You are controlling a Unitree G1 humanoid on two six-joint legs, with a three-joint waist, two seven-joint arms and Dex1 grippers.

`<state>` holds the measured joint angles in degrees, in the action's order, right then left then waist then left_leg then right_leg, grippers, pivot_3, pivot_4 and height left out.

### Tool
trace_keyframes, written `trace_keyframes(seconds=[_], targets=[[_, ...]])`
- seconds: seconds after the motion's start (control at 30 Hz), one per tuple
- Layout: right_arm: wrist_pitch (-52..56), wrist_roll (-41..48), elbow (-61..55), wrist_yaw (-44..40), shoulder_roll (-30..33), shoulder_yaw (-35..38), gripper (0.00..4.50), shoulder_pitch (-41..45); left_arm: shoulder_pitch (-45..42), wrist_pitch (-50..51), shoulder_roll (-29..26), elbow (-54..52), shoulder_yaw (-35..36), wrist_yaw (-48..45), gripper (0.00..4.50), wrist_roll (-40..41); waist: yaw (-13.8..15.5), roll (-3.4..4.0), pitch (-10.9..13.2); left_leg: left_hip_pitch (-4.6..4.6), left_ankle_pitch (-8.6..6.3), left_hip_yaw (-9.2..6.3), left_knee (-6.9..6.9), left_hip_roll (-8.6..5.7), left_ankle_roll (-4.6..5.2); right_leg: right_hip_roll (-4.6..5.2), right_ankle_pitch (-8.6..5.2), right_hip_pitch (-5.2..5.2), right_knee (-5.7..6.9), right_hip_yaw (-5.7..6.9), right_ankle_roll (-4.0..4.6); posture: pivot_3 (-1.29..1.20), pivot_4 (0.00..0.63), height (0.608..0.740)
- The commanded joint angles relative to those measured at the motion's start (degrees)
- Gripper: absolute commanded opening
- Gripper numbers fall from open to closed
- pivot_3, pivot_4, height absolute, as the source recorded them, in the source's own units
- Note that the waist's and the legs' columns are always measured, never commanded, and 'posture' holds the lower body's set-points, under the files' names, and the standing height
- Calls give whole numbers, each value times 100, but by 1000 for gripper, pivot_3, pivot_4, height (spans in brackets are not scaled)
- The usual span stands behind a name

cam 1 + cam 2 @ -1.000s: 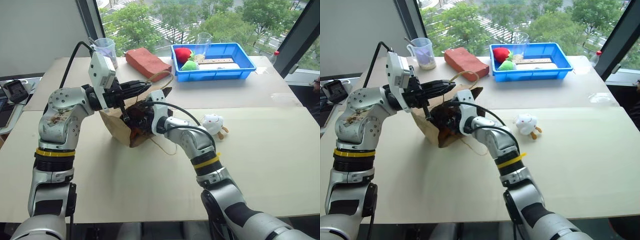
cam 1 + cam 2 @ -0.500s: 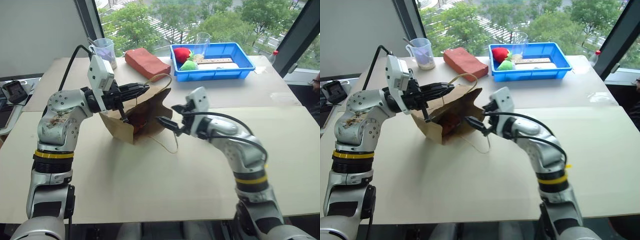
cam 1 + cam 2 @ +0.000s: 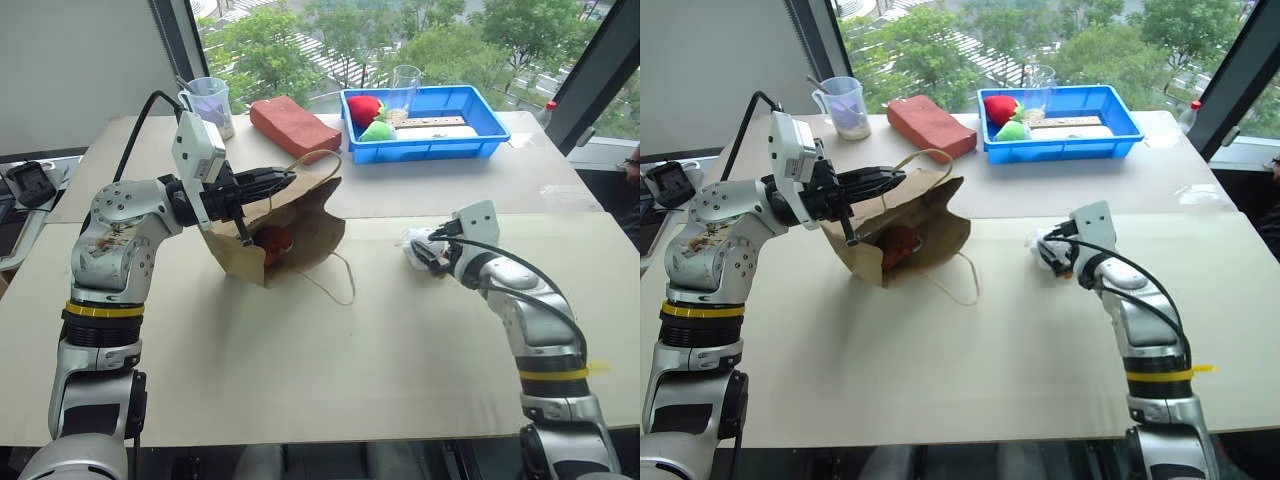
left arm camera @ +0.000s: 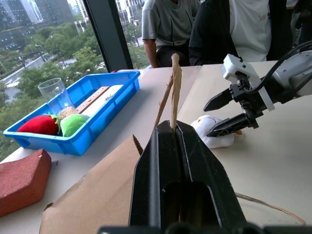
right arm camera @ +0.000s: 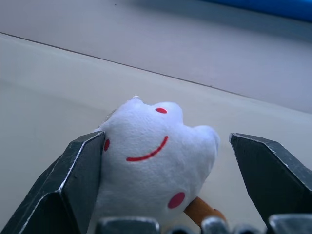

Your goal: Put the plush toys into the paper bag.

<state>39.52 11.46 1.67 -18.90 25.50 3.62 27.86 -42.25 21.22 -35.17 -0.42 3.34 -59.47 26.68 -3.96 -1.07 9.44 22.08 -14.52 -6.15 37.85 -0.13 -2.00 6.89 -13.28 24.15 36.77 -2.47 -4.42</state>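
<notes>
The brown paper bag [image 3: 300,228] stands tilted on the table, its mouth held up by my left gripper [image 3: 288,179], which is shut on one of the bag's cord handles. A reddish-brown plush toy [image 3: 273,240] lies inside the bag. To the right of the bag, the white plush toy [image 3: 417,243] with red face marks and orange feet lies on the table. My right gripper [image 5: 165,142] is open around it, one finger [image 5: 85,168] against its side and the other apart from it.
A blue tray [image 3: 425,153] with red and green soft items sits at the back right, a reddish block [image 3: 293,122] and a plastic cup [image 3: 210,100] at the back left. Two people [image 4: 214,24] sit beyond the table's right end.
My right gripper has come out of the bag and swung right to the white plush toy. The brown plush toy stays in the bag. The left gripper has held still.
</notes>
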Motion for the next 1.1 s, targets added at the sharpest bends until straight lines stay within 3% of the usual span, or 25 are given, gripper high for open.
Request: trace_keyframes(seconds=[0.03,0.27,0.43,0.57,0.73,0.93,1.1], targets=[[-226,-11,171,-92,24,115,3949,49,-115,-117,-87,-117,87,-17,0,3,15,0,0,0,0,0,0,0,0,0,0,0,0,0,0,0,150,740],[-300,185,-106,-301,27,223,1663,-27,-46,-71,-140,-191,120,46,0,14,46,0,0,2,0,0,1,-1,0,1,0,-3,-4,1,0,0,150,740],[485,1015,-1004,-1003,129,302,151,-162,-67,-90,-149,-141,121,32,0,9,33,0,0,2,0,-1,0,0,0,1,0,-1,-2,2,0,0,150,740],[1271,1948,-2078,-1366,85,269,135,-205,-97,-86,-119,-142,91,35,0,12,21,0,0,3,-1,-1,0,0,1,1,0,-1,-3,2,0,0,150,740],[1504,2162,-2213,-1096,-571,-239,135,365,-184,-111,-57,-72,30,11,0,2,-5,0,0,-3,-1,-2,1,0,1,0,0,-2,-1,2,0,0,150,740],[905,1557,-1067,-975,-1161,-973,135,1053,-255,-129,-13,-21,-20,-24,0,-8,20,1,0,-4,1,-3,1,-1,-2,0,0,0,9,2,0,0,150,740],[-77,1000,460,-852,-1746,-1115,135,1667,-284,-75,-19,-77,-27,-76,0,49,-15,1,0,-2,2,-3,0,0,-4,0,0,6,8,3,0,0,150,740]])
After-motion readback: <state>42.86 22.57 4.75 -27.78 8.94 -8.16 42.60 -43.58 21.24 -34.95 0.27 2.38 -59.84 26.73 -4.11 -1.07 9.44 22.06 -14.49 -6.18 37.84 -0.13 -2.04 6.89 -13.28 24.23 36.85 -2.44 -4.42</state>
